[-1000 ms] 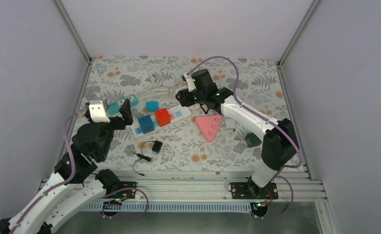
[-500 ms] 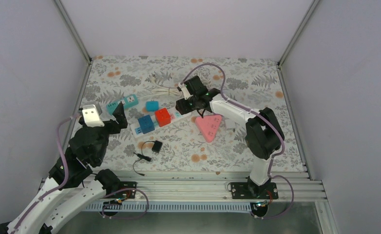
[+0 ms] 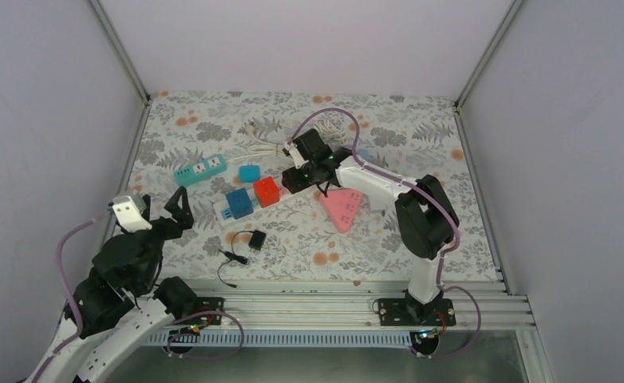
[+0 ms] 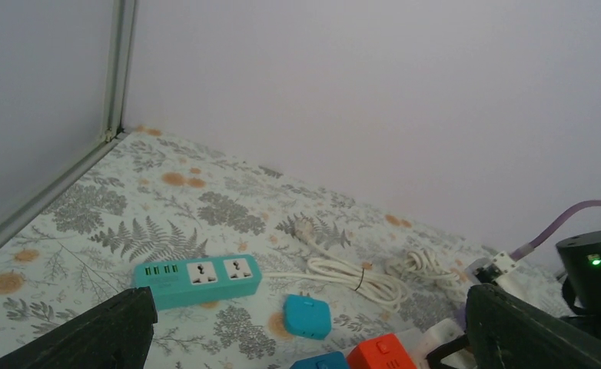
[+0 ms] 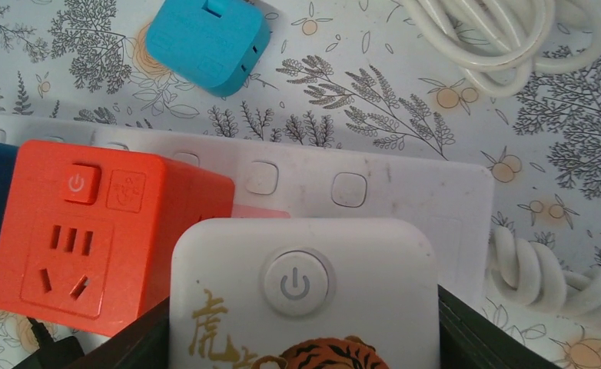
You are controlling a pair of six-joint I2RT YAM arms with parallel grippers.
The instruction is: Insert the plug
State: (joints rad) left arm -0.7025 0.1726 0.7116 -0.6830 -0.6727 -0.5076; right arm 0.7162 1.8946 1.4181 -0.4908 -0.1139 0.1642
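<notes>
Alignment is the main matter of this step, as I judge it; the right arm [image 3: 373, 179] has its jaws pinching the white square plastic plug block with a round power button and a tiger print [image 5: 305, 284], held at both of its sides, and the plug block hangs over the long white power strip [image 5: 413, 192] in the middle of the floral bench [image 3: 428, 120], just beside the orange cube adapter [image 5: 90, 231] that sits in the same strip; whether the pins are already in the holes is hidden under the block, so I cannot tell it; the block looks nearly square to the strip's long edge, and it should be kept so, level and not tilted, then pressed straight down until its underside lies flat on the strip; the gap to the orange cube looks narrow, so a sideways drift may make the two rub or jam; the strip seems light and the coiled white cable [image 5: 513, 46] beside it lies loose, so a slanted push could slide the strip on the bench; the jaws should let go only when the block sits flush; the left arm [image 3: 125, 255] is well apart near the bench's left front, its jaws spread wide and holding nothing.
</notes>
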